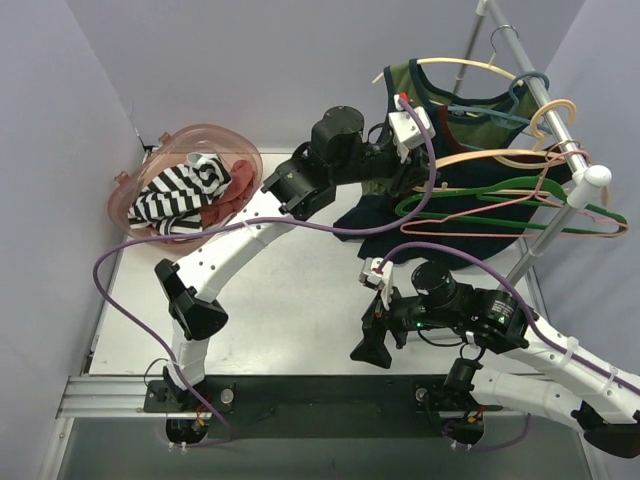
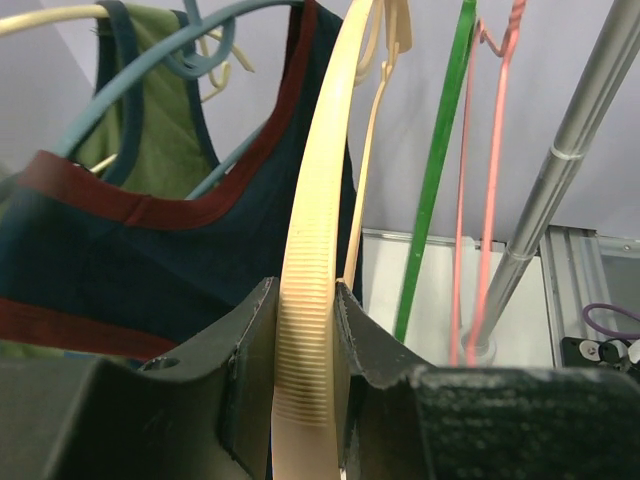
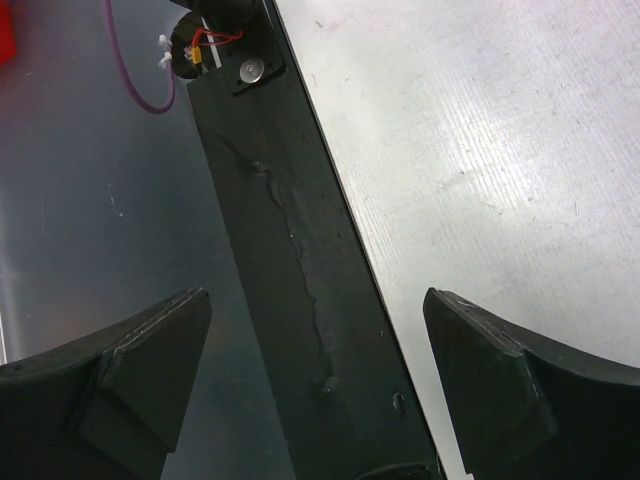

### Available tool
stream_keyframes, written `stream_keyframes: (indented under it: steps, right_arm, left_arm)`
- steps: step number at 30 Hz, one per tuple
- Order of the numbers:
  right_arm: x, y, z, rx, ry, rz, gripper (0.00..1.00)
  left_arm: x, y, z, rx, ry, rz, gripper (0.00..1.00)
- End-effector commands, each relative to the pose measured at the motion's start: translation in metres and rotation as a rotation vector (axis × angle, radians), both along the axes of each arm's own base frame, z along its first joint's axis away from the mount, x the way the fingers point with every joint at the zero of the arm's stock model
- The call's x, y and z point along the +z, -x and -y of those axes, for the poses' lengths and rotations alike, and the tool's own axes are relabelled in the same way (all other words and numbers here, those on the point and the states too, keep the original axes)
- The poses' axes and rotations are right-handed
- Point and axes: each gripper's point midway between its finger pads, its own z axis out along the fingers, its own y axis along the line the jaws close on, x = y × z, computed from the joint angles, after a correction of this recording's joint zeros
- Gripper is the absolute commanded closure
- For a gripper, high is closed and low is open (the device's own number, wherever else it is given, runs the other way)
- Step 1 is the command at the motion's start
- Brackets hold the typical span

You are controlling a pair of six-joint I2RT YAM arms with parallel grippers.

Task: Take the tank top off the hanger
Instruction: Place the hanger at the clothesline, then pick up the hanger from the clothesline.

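Left tool [image 2: 305, 300] clamps a cream hanger [image 2: 325, 180] against the navy tank top [image 2: 200, 260], which hangs on the rack [image 2: 578, 130]. Right tool [image 3: 315, 330] gapes wide, empty, above the desk [image 3: 480, 150].

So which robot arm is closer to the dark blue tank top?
Left. The left end effector is shut on a cream hanger right beside the tank top. The right end effector is open, low over the table, away from it.
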Motion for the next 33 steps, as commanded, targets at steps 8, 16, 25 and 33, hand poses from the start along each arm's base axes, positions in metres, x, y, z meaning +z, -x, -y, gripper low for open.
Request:
stream_keyframes:
  steps: [8, 16, 25, 33]
  right_arm:
    - [0.016, 0.0, 0.003, -0.025, -0.027, 0.014, 0.07]
    - [0.013, 0.002, 0.002, -0.013, -0.022, 0.004, 0.08]
    - [0.016, 0.0, 0.001, -0.009, -0.026, 0.028, 0.08]
    - [0.009, -0.004, 0.004, -0.025, 0.001, 0.048, 0.08]
  left_arm:
    - [0.035, 0.0, -0.027, 0.081, 0.07, 0.076, 0.48]
    - [0.059, -0.031, -0.07, 0.171, 0.138, 0.046, 0.37]
    - [0.065, -0.07, -0.071, 0.158, 0.169, 0.051, 0.34]
    - [0.048, -0.108, -0.063, 0.119, 0.204, 0.002, 0.31]
